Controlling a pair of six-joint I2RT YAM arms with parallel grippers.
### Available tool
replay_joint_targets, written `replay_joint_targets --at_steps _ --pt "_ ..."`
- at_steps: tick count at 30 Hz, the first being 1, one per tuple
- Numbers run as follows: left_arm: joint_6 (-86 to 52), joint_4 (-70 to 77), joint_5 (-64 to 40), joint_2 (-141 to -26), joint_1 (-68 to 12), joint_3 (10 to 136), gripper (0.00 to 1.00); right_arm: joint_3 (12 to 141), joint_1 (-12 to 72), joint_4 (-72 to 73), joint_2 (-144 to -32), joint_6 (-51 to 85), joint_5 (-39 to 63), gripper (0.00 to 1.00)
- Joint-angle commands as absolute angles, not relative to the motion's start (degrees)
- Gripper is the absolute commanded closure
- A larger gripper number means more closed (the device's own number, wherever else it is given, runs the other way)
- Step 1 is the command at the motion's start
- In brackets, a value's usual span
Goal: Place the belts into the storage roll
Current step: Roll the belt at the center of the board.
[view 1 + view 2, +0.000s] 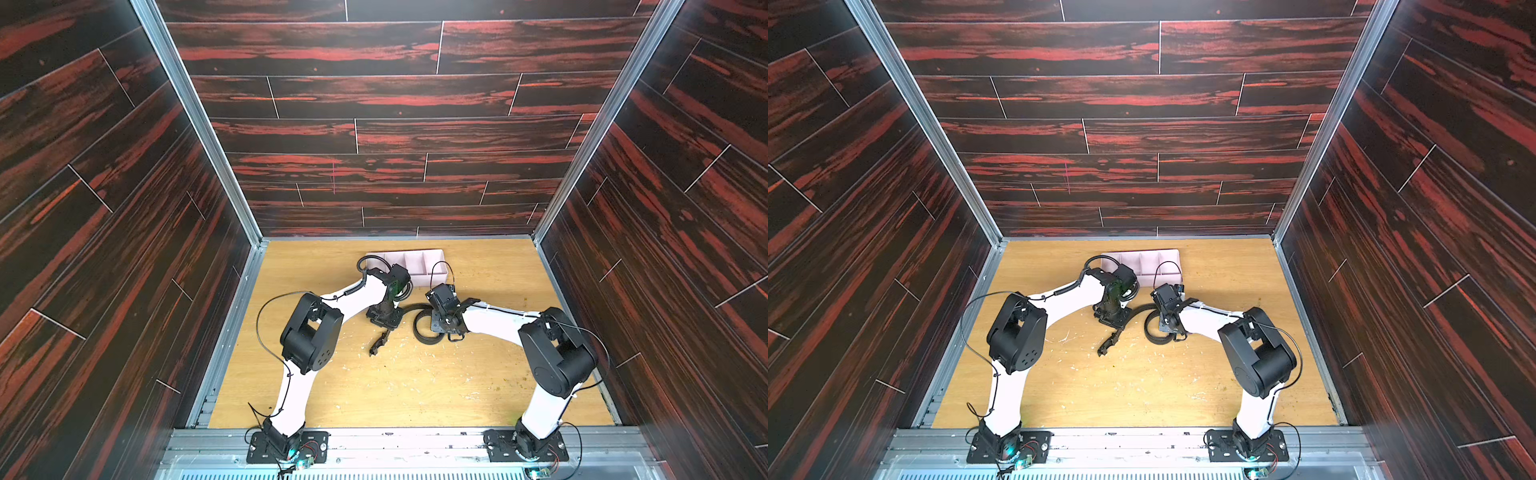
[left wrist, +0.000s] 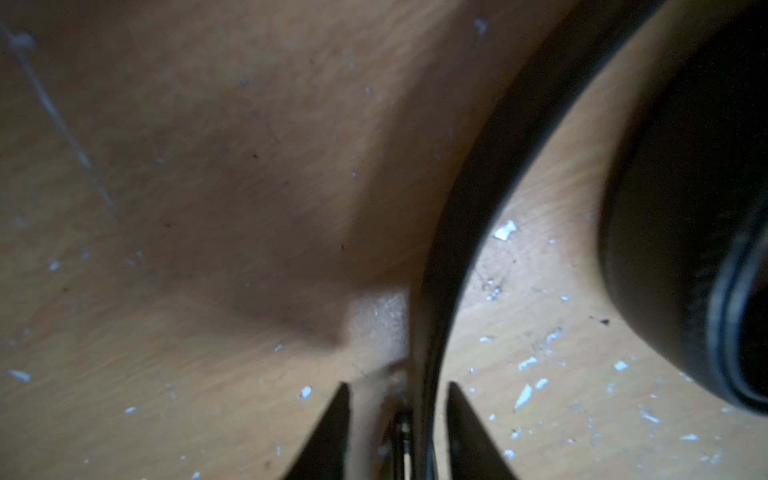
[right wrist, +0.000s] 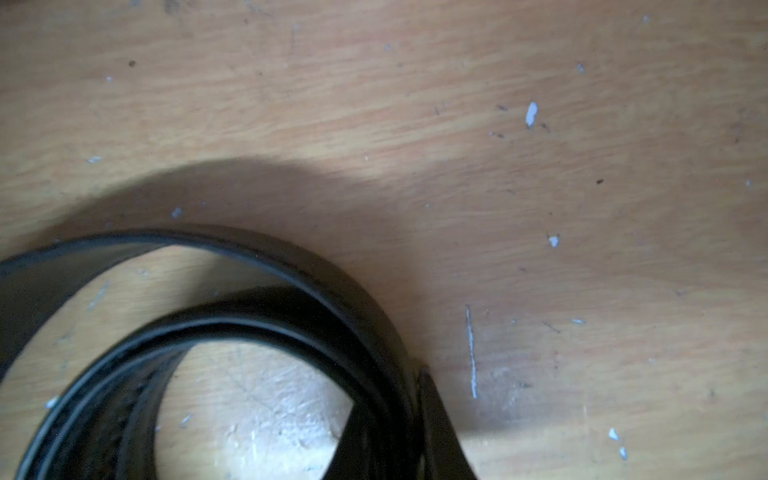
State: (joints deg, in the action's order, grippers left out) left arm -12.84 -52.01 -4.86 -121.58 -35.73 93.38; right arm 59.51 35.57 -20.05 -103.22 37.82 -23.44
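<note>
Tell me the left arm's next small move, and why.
Probably close the left gripper on the belt. It stands on edge between the fingertips, with a gap showing beside it, so it isn't pinched yet. The right gripper clamps the coiled part, which should keep the belt from sliding.

The left arm (image 1: 357, 301) and the right arm (image 1: 494, 320) rise from their bases with elbows bent high and outward, and their white forearms converge toward each other. The left gripper (image 2: 397, 390) points down at a bent wrist, its jaws apart astride the belt (image 2: 465, 208), with a gap on one side. The right gripper (image 3: 390, 390) also points down, its jaws pinched across the belt's coiled layers.
</note>
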Motion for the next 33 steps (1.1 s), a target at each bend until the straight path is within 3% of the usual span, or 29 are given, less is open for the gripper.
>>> replay_joint_targets --at_steps 1,2,4,18,26,33 --pt "-15.18 -52.4 -4.63 -120.5 -35.88 92.91 0.87 61.46 35.7 -22.11 -104.12 40.43 -23.6 0.99" --pt "-16.86 -52.35 -5.33 -120.19 -35.96 92.57 0.95 61.53 35.72 -22.39 -104.3 41.08 -23.91 1.0" --pt "-20.48 -50.58 -8.01 -119.06 -36.51 90.49 1.0 61.48 35.86 -22.37 -104.3 42.43 -24.57 1.0" --pt "-51.04 -42.17 -13.41 -115.37 -45.37 83.22 1.0 64.22 38.3 -22.73 -107.2 47.5 -26.51 1.0" --pt "-57.91 -34.24 -14.91 -110.22 -45.44 77.13 0.64 61.72 38.36 -20.37 -105.57 49.3 -24.88 1.0" --pt "-52.14 -37.45 -13.33 -105.75 -42.89 79.32 0.49 60.47 38.32 -19.44 -103.88 48.79 -24.21 1.0"
